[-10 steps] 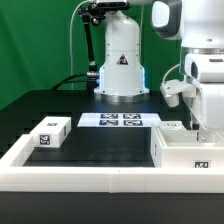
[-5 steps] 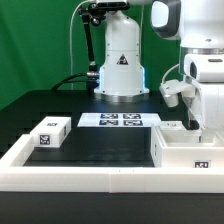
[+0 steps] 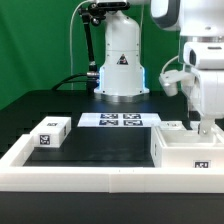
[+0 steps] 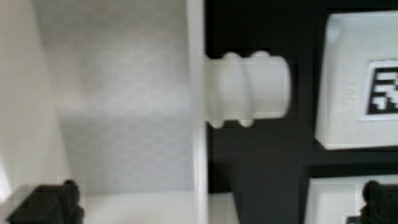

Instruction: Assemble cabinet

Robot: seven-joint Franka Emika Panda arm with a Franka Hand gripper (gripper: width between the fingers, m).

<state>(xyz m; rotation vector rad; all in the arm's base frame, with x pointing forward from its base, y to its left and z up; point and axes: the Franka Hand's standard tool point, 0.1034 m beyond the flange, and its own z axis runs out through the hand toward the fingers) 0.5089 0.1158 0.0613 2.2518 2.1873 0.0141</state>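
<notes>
Exterior view: the tool (image 3: 206,128) has risen a little above the cabinet (image 3: 186,150) since a moment ago, and its jaws have spread as wide as they go, with nothing held. The wrist view agrees: the dark fingertips (image 4: 45,200) stand far apart, with the cabinet's wall below and between them, untouched. The cabinet rests on the worktop (image 3: 100,150) directly under the tool. A ribbed peg (image 4: 249,90) sits against the cabinet's side, and a near block (image 4: 365,85) lies just beside that. This reads as a release — the cabinet seems to be left where it stands, freeing the arm for another part. That may be the far block (image 3: 50,133), well apart from the cabinet on the exterior view's left.
</notes>
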